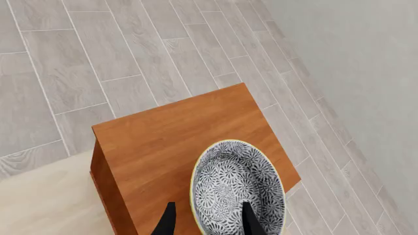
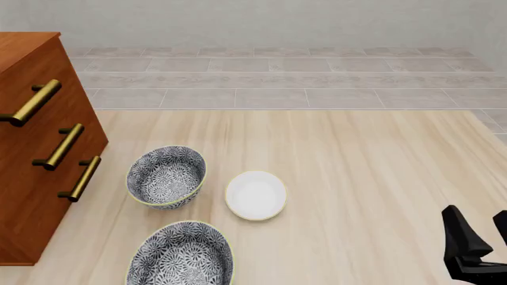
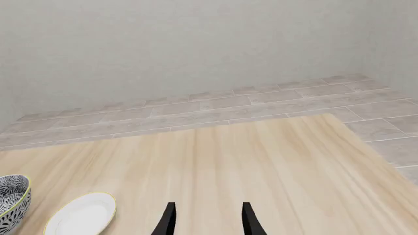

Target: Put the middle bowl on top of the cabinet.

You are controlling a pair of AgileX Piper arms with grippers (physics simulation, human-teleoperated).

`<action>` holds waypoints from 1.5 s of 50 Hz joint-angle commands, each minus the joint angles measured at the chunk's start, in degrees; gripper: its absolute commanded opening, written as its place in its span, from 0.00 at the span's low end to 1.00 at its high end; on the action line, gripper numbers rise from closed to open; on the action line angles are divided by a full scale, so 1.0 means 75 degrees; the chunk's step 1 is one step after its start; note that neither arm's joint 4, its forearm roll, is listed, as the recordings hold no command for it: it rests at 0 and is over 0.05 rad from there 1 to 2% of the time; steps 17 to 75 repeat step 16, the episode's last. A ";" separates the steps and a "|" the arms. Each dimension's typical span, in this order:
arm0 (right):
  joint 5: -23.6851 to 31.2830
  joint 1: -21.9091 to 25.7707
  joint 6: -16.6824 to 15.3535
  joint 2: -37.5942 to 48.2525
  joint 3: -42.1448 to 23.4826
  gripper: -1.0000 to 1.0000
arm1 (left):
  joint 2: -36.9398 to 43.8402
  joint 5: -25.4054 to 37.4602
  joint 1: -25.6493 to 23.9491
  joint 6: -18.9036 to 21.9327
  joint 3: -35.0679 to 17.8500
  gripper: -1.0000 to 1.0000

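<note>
A pale wood-grain desk (image 2: pixel 341 178) stands on a grey plank-tiled floor (image 2: pixel 277 77) before a plain light wall. In the left wrist view the deep round bowl with a dark grey-and-white floral pattern and yellowish rim (image 1: pixel 238 188) sits on the flat top of the tall reddish-brown wooden cabinet (image 1: pixel 176 137), toward one edge of that top, and the left hand (image 1: pixel 207 223) straddles the bowl's near rim with one dark finger inside and one outside; whether the fingers press the rim or stand free of it cannot be told. In the front view the cabinet stands at the desk's left side, showing three brass bar handles (image 2: pixel 59 145). Just right of it lie two more floral bowls, one farther (image 2: pixel 166 176) and one nearer (image 2: pixel 180 255), with a small plain white dish (image 2: pixel 256 195) beside the farther one. The right hand (image 2: pixel 483 231) hovers at the desk's right, well apart, fingers spread and holding nothing. No writing or labels are readable.
</note>
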 commanded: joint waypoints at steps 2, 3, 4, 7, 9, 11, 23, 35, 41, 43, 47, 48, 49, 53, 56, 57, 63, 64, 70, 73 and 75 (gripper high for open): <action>0.0019 -0.0010 0.0016 -0.0018 0.0000 1.00 | -0.0167 -0.0001 0.0104 0.0051 -0.0470 1.00; 0.0021 -0.0010 0.0016 -0.0019 0.0000 1.00 | -0.0165 0.0002 0.0104 0.0051 -0.0474 1.00; 0.0002 -0.0013 0.0017 -0.0002 0.0000 1.00 | -0.0190 0.0002 0.0133 0.0049 -0.0474 1.00; 0.0016 -0.0012 0.0022 -0.0015 0.0000 1.00 | -0.0211 0.0002 0.0203 0.0043 -0.0480 1.00; 0.0029 -0.0013 0.0025 -0.0030 0.0000 1.00 | -0.0217 0.0001 0.0172 0.0056 -0.0546 1.00; 0.0041 -0.0012 0.0029 -0.0042 0.0000 1.00 | -0.0242 -0.0003 0.0228 0.0056 -0.0608 1.00; 0.0170 -0.0021 0.0042 -0.0175 0.0001 1.00 | -0.0318 0.0001 0.0221 0.0178 -0.0989 1.00; 0.0170 -0.0021 0.0042 -0.0175 0.0001 1.00 | -0.0318 0.0001 0.0221 0.0178 -0.0989 1.00; 0.0170 -0.0021 0.0042 -0.0175 0.0001 1.00 | -0.0318 0.0001 0.0221 0.0178 -0.0989 1.00; 0.0170 -0.0021 0.0042 -0.0175 0.0001 1.00 | -0.0318 0.0001 0.0221 0.0178 -0.0989 1.00; 0.0170 -0.0021 0.0042 -0.0175 0.0001 1.00 | -0.0318 0.0001 0.0221 0.0178 -0.0989 1.00; 0.0170 -0.0021 0.0042 -0.0175 0.0001 1.00 | -0.0318 0.0001 0.0221 0.0178 -0.0989 1.00; 0.0170 -0.0021 0.0042 -0.0175 0.0001 1.00 | -0.0318 0.0001 0.0221 0.0178 -0.0989 1.00; 0.0170 -0.0021 0.0042 -0.0175 0.0001 1.00 | -0.0318 0.0001 0.0221 0.0178 -0.0989 1.00; 0.0170 -0.0021 0.0042 -0.0175 0.0001 1.00 | -0.0318 0.0001 0.0221 0.0178 -0.0989 1.00; 0.0170 -0.0021 0.0042 -0.0175 0.0001 1.00 | -0.0318 0.0001 0.0221 0.0178 -0.0989 1.00; 0.0170 -0.0021 0.0042 -0.0175 0.0001 1.00 | -0.0318 0.0001 0.0221 0.0178 -0.0989 1.00; 0.0170 -0.0021 0.0042 -0.0175 0.0001 1.00 | -0.0318 0.0001 0.0221 0.0178 -0.0989 1.00; 0.0170 -0.0021 0.0042 -0.0175 0.0001 1.00 | -0.0318 0.0001 0.0221 0.0178 -0.0989 1.00; 0.0170 -0.0021 0.0042 -0.0175 0.0001 1.00 | -0.0318 0.0001 0.0221 0.0178 -0.0989 1.00; 0.0170 -0.0021 0.0042 -0.0175 0.0001 1.00 | -0.0318 0.0001 0.0221 0.0178 -0.0989 1.00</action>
